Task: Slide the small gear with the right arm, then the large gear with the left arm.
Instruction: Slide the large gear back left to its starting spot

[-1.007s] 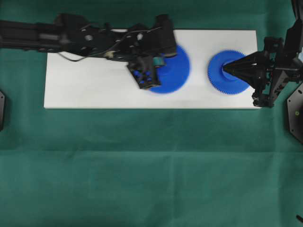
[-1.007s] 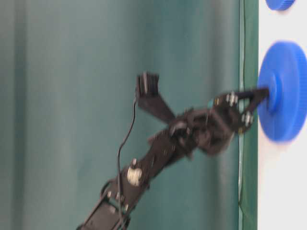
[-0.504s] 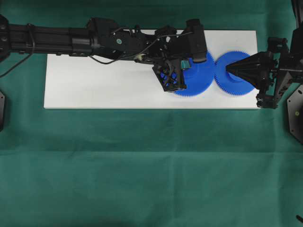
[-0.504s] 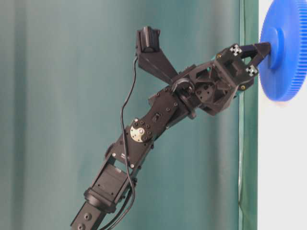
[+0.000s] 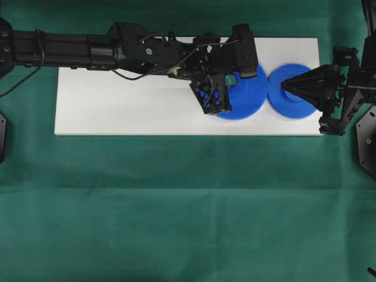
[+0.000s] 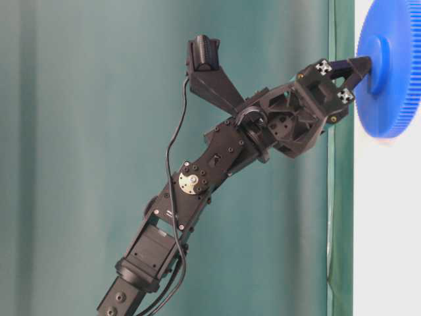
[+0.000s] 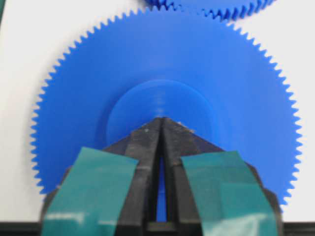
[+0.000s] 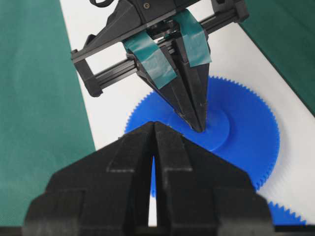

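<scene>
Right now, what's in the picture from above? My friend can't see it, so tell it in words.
Two bright blue gears, the large gear and the small gear, lie side by side with their toothed edges meeting on a white board over green cloth. A black arm's left pincer rests on the large gear's hub; the right pincer points onto the small gear.

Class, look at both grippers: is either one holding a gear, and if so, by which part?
Neither. Both are shut and press tips down: the left gripper on the large gear's hub, the right gripper on the small gear.
</scene>
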`<control>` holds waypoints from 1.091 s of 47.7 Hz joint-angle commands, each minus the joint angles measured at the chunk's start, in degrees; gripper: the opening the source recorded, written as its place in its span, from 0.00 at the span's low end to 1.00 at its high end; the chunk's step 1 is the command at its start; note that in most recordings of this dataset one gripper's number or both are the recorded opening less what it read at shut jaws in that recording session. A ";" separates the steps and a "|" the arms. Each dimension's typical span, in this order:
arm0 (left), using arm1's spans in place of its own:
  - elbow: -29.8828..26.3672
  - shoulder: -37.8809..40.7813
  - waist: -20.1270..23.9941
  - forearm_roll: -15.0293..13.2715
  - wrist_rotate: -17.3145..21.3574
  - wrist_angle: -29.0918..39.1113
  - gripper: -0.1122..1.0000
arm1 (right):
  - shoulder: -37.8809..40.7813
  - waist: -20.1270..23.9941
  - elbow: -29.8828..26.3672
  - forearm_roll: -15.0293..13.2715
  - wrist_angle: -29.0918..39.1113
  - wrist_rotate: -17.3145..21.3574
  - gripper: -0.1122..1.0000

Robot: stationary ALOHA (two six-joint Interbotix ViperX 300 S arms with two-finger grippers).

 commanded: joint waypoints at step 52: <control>60.12 -44.82 8.61 -0.35 -9.84 -4.31 0.10 | -2.20 0.09 -0.18 -0.09 -0.53 0.44 0.55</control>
